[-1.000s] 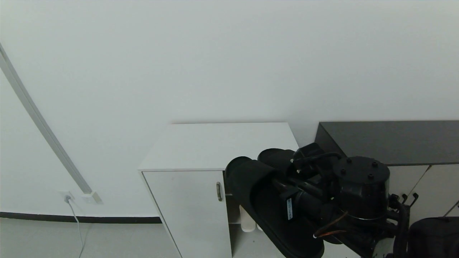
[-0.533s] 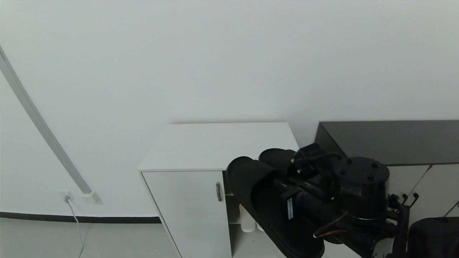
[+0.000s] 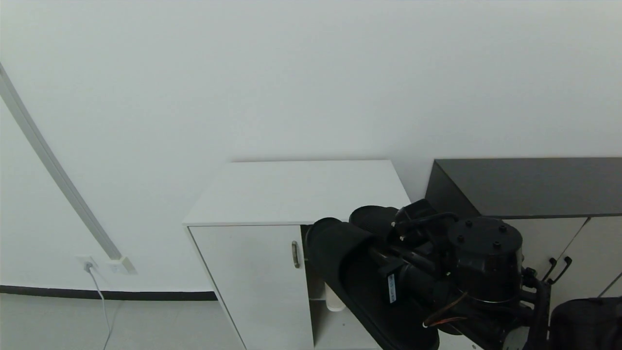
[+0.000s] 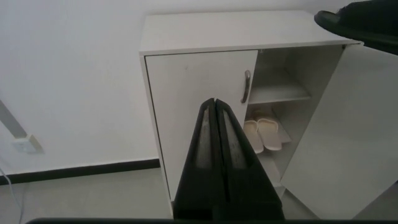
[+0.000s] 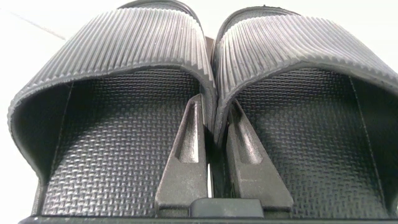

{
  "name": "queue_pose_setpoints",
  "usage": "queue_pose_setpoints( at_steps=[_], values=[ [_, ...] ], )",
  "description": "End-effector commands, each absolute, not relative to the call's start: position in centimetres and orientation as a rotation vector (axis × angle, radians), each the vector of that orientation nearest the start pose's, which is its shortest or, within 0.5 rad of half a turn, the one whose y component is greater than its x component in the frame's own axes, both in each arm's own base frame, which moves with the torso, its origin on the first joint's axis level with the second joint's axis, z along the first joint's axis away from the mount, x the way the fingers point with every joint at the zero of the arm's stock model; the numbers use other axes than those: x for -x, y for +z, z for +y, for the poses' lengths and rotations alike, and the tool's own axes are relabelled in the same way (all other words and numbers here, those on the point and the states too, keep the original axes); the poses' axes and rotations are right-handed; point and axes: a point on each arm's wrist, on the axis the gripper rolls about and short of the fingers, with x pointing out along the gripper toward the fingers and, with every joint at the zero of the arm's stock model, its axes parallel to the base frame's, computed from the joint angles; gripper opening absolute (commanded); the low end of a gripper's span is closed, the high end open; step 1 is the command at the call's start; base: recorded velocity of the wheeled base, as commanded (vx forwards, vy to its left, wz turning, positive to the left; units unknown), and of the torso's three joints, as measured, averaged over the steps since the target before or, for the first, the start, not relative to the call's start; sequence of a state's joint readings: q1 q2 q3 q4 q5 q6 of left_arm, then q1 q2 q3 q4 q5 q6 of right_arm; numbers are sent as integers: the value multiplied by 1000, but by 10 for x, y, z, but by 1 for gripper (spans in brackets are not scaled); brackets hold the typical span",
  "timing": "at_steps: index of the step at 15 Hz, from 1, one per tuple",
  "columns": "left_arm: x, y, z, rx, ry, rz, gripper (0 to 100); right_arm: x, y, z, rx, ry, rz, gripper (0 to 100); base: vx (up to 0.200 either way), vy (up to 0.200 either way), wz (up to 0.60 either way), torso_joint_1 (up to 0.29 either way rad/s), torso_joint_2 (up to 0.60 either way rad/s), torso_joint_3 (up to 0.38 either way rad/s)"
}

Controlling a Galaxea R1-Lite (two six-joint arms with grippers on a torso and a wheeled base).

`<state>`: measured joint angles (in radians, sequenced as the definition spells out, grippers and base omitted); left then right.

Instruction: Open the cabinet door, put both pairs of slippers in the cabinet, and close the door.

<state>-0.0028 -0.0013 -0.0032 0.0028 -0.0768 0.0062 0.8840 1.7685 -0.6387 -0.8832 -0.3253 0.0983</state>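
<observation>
A white cabinet (image 3: 291,189) stands against the wall. Its left door (image 3: 248,277) is closed and its right door (image 4: 348,124) is swung open. A pair of white slippers (image 4: 264,134) lies on a lower shelf inside. My right gripper (image 5: 214,124) is shut on a pair of black slippers (image 3: 340,248), pinching their inner edges together. It holds them up in front of the open right half, just below the cabinet top. My left gripper (image 4: 215,106) is shut with nothing in it, off the floor and facing the closed left door.
A dark-topped sideboard (image 3: 529,184) stands close to the right of the cabinet. A wall socket with a cable (image 3: 90,267) and a slanted cable duct (image 3: 53,165) are at the left. Bare floor (image 3: 121,321) lies in front of them.
The head view has shifted a little. Against the cabinet, the black slippers in my right gripper now sit slightly lower, before the open half.
</observation>
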Motion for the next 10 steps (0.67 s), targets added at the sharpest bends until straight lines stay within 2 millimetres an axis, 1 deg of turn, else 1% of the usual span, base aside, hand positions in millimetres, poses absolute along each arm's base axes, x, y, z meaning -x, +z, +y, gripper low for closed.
queue_pose_setpoints(
  at_steps=[1, 7, 10],
  values=[
    [23, 76, -2, -6, -80, 0, 0, -195, 143, 228, 49, 544, 235, 0, 0, 0, 0, -159, 354, 188],
    [23, 76, -2, -6, -80, 0, 0, -194, 141, 227, 48, 549, 231, 0, 0, 0, 0, -162, 384, 217],
    [23, 76, -2, -5, -80, 0, 0, -193, 140, 228, 50, 552, 233, 0, 0, 0, 0, -209, 483, 273]
  ],
)
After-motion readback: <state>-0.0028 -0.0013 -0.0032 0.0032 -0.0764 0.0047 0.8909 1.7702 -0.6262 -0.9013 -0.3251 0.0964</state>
